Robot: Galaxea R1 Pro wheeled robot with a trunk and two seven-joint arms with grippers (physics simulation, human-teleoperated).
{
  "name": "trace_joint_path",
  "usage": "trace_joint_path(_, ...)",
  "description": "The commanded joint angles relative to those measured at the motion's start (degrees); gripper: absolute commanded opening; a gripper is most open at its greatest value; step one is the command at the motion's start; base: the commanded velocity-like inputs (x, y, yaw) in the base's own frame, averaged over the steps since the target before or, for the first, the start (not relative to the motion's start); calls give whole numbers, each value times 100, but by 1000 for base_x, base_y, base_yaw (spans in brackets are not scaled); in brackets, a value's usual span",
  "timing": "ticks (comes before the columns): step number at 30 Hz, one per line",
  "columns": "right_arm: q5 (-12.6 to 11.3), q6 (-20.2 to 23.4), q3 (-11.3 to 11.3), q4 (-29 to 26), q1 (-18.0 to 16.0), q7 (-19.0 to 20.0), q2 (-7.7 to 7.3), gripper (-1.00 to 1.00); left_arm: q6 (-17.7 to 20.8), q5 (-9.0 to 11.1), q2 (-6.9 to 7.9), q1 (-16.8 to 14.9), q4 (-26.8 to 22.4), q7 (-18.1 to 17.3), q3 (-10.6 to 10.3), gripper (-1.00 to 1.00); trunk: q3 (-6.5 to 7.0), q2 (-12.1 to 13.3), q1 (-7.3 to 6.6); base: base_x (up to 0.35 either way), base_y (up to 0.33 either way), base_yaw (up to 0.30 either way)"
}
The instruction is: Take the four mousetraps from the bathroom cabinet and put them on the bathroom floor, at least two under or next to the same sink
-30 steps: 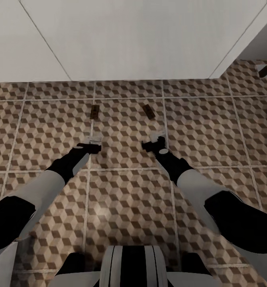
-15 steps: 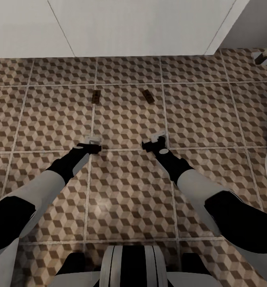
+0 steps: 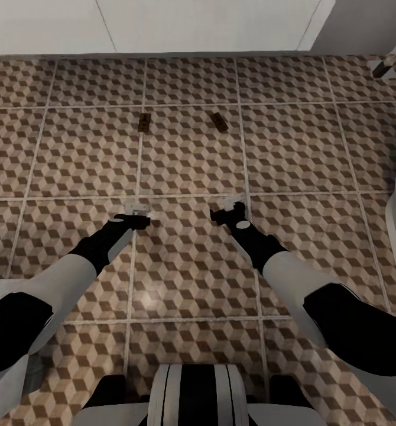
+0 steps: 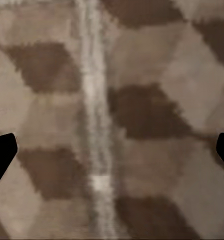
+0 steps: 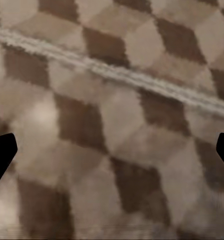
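A tiled room of a home, probably a bathroom, is shown. The bathroom floor (image 3: pixel 186 165) is covered with large square tiles printed in a brown, beige and white cube pattern with pale grout lines. A plain white unit (image 3: pixel 162 23) is seen beyond the jaws, mounted above the tiles.

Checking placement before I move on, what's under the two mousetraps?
Both mousetraps lie flat on the cube-patterned bathroom floor; the tile directly beneath each is covered.

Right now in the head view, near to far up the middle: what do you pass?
Left tool and right tool, both open and empty → two mousetraps flat on the bathroom floor → white unit's base.
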Motion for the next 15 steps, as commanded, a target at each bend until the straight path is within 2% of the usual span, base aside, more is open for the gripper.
trace_joint_path(1,-44,-3,49,1,-4,-37,-3,100,23,60,10,-2,-16,51,-48,100,-3,-1,-4,-335,0,0)
trace_joint_path(15,-44,-17,47,1,-4,-30,-22,100,23,58,6,0,-31,59,-48,100,-3,-1,-4,-336,0,0)
